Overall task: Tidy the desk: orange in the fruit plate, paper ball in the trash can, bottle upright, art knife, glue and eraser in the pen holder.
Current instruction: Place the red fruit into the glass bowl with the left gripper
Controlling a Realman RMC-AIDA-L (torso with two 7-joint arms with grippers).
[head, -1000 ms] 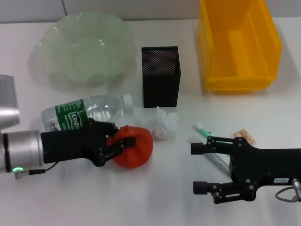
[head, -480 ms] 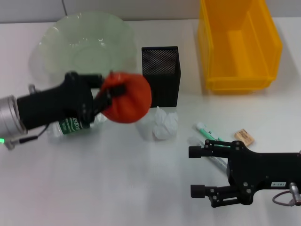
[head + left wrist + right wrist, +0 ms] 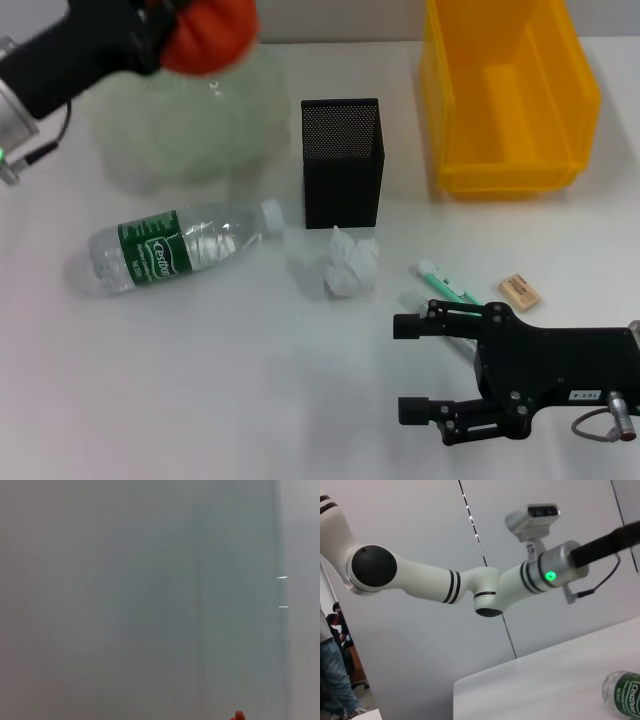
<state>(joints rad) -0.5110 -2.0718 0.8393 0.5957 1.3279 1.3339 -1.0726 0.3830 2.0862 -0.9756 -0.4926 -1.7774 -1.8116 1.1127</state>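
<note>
My left gripper [image 3: 170,25] is shut on the orange [image 3: 208,32] and holds it high above the pale green fruit plate [image 3: 200,125] at the back left. A sliver of the orange [image 3: 239,715] shows in the left wrist view. The bottle [image 3: 175,245] lies on its side at middle left; its end shows in the right wrist view [image 3: 622,692]. The paper ball [image 3: 350,265] lies before the black mesh pen holder [image 3: 342,160]. The eraser [image 3: 520,291] and a green-capped glue stick [image 3: 440,278] lie near my right gripper [image 3: 412,368], which is open well above the table.
The yellow bin [image 3: 505,95] stands at the back right, next to the pen holder. The white table [image 3: 220,380] runs bare across the front left. A clear tube-like item lies partly hidden under my right gripper.
My left gripper has lifted the orange off the table and carried it up and back over the fruit plate. The right gripper has shifted slightly toward the front.
</note>
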